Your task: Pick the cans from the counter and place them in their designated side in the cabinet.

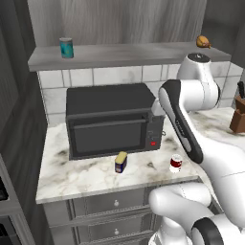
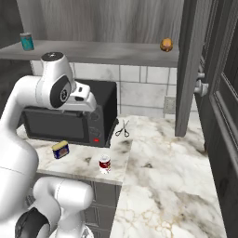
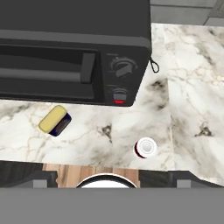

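While cans [image 1: 121,162] sit on counter [image 1: 86,174], pincer agape

No words, numbers or brand names can be read anywhere. The red can [image 1: 176,163] has white bands around it, but no letters show on them — they are too small and blurry. The can with the yellow top [image 1: 121,161] has a dark blue side with a lighter reddish patch. The teal can [image 1: 66,48] up on the cabinet shelf [image 1: 124,53] shows a pale patch, not clear enough to read. The black microwave [image 3: 74,52] has a round knob and a small red button — the faint marks around the knob can't be read.
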